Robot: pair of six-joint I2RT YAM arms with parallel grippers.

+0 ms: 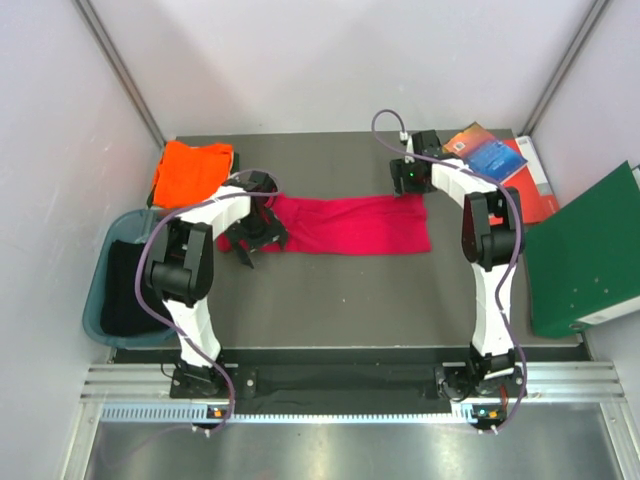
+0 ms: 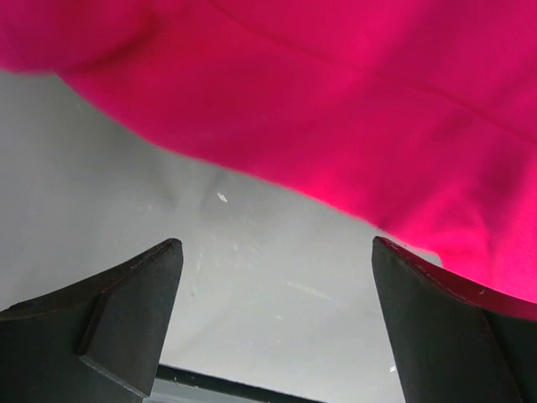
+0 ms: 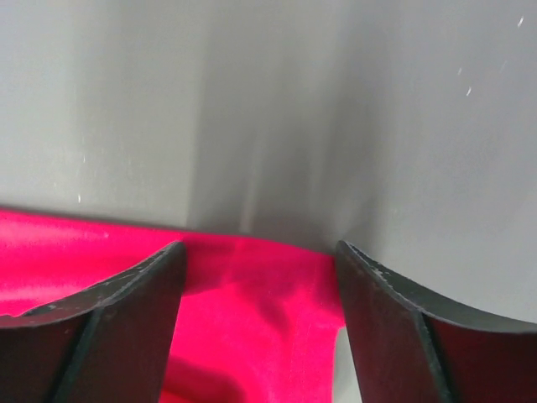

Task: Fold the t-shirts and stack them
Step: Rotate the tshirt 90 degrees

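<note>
The crimson-red t-shirt (image 1: 345, 225) lies flat in a wide band across the middle of the grey table (image 1: 360, 300). The bright orange t-shirt (image 1: 190, 172) lies folded at the back left corner. My left gripper (image 1: 258, 235) is open at the red shirt's left end; in the left wrist view its gripper (image 2: 277, 252) is over bare table, just short of the red cloth (image 2: 336, 101). My right gripper (image 1: 410, 185) is open at the shirt's far right corner; in the right wrist view its gripper (image 3: 260, 252) straddles the red cloth's edge (image 3: 252, 327).
A blue-green bin (image 1: 125, 280) with dark cloth stands off the table's left side. Red and blue books (image 1: 495, 160) lie at the back right. A large green binder (image 1: 585, 255) stands at the right edge. White walls close the back.
</note>
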